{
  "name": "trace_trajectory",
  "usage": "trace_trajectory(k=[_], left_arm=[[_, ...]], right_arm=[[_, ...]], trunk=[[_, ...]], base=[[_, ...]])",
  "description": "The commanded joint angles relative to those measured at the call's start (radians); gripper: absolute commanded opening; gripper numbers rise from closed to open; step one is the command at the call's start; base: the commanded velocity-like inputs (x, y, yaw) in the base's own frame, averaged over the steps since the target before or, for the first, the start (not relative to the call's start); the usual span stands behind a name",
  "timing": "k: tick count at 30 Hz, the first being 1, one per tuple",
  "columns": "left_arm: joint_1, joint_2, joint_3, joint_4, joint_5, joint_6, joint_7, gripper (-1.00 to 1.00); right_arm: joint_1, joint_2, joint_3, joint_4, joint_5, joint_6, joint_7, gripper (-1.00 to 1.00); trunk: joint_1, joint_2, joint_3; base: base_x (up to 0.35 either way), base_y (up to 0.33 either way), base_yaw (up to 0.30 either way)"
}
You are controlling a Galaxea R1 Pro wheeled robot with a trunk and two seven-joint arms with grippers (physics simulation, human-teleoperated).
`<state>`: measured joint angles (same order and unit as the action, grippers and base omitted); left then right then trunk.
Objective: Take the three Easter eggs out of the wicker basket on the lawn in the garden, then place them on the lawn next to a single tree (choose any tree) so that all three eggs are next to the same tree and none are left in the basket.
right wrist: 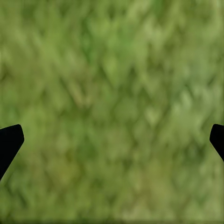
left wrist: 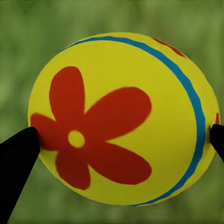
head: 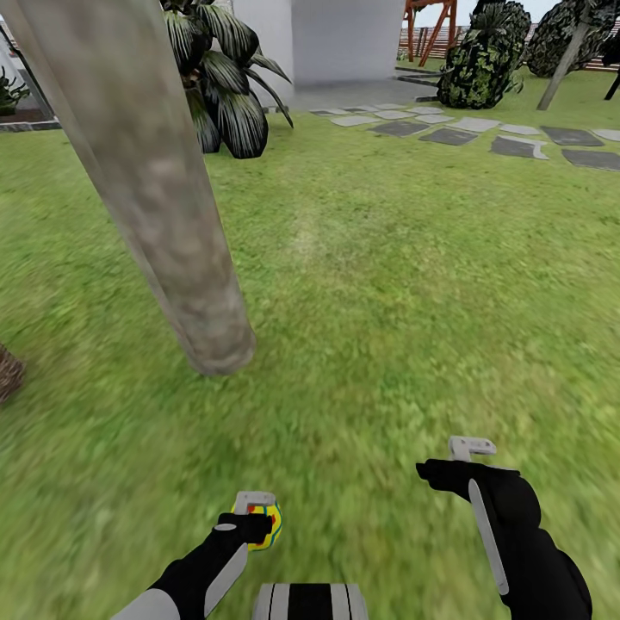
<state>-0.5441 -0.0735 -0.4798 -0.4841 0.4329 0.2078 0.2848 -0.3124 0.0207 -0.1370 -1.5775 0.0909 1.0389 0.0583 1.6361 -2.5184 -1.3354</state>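
Observation:
My left gripper (head: pixel 256 515) is shut on a yellow Easter egg (head: pixel 273 527) low over the lawn (head: pixel 387 284), near the bottom of the head view. Up close, the egg (left wrist: pixel 121 93) shows a red flower and a blue band, pinched between the black fingertips (left wrist: pixel 18 154). The tree (head: pixel 164 198), a thick grey-brown trunk, meets the grass ahead and slightly left of that hand. My right gripper (head: pixel 452 461) hangs open over bare grass, its fingertips (right wrist: pixel 9 140) wide apart with nothing between them. A sliver of brown wicker basket (head: pixel 7 375) shows at the left edge.
Grey stepping stones (head: pixel 482 133) cross the far lawn. A broad-leafed plant (head: pixel 224 95) stands behind the trunk, beside a white house wall (head: pixel 344 39). Dark bushes (head: pixel 482 60) and a slim leaning trunk (head: pixel 564 65) stand at the far right. Open grass lies ahead and right.

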Motion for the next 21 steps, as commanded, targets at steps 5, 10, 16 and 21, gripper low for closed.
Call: trace_trajectory(k=[5, 10, 16, 21], left_arm=[[0.0, 0.001, -0.008, -0.001, 0.006, 0.004, 0.011, -1.0], [0.0, 0.001, -0.008, -0.001, 0.007, 0.004, 0.011, -1.0], [0.0, 0.001, -0.007, -0.001, 0.007, -0.001, 0.011, -1.0], [0.0, 0.001, -0.006, -0.001, 0.007, -0.005, 0.01, -1.0]], right_arm=[[-0.001, 0.001, -0.001, -0.001, 0.009, 0.004, 0.006, 1.0], [-0.001, 0.001, -0.001, -0.001, 0.009, 0.004, 0.006, 1.0], [-0.001, 0.001, -0.001, -0.001, 0.009, 0.004, 0.006, 1.0], [-0.001, 0.001, -0.001, -0.001, 0.009, 0.004, 0.006, 1.0]], trunk=[[0.001, -0.001, -0.012], [0.003, -0.002, -0.024], [0.004, -0.002, -0.032], [0.004, -0.002, -0.032]], base=[[0.0, 0.0, 0.0], [0.0, 0.0, 0.0], [0.0, 0.0, 0.0], [0.0, 0.0, 0.0]])
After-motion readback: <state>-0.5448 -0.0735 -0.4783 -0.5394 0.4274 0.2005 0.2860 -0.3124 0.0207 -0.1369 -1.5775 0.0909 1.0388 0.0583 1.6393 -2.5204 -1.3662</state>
